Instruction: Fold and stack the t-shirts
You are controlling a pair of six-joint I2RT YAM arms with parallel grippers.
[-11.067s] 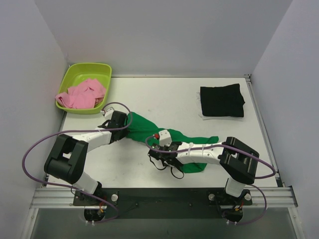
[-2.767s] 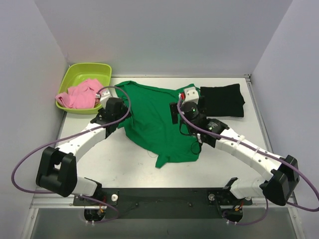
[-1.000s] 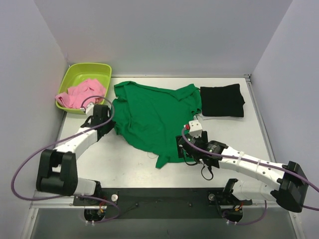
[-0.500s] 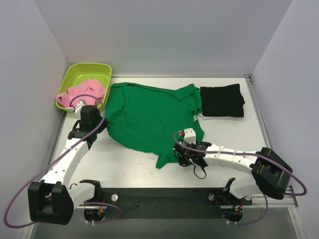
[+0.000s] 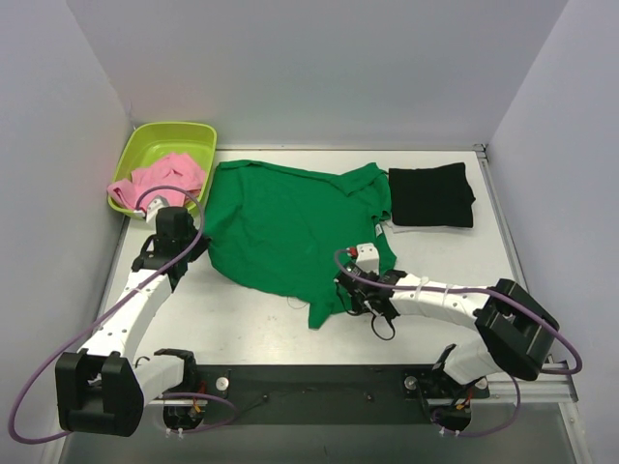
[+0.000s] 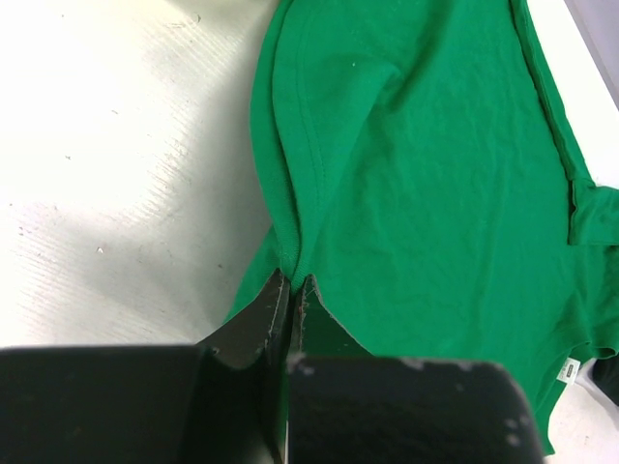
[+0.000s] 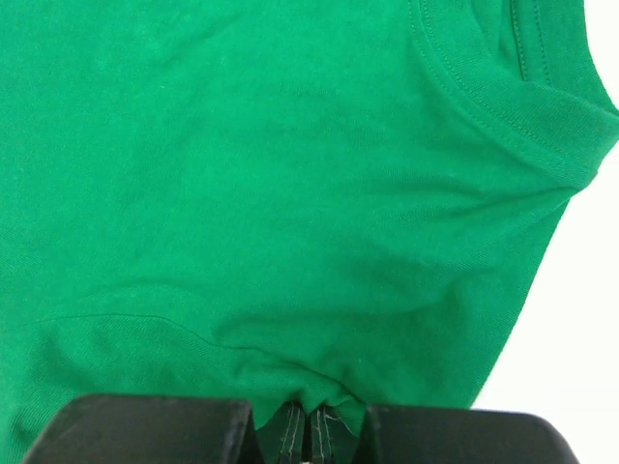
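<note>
The bright green t-shirt lies spread on the table's middle; it fills the left wrist view and the right wrist view. My left gripper is shut on its left edge. My right gripper is shut on its near right edge. The black t-shirt lies folded at the back right. The pink t-shirt lies crumpled in the lime-green tub at the back left.
The enclosure's white walls stand close on the left, back and right. A metal rail runs along the near edge between the arm bases. Bare table shows in front of the green shirt and to its right.
Both arms pulled the bunched green shirt up the table and spread it out. In the last second the left gripper drew its edge leftward and the right gripper moved to the near hem.
</note>
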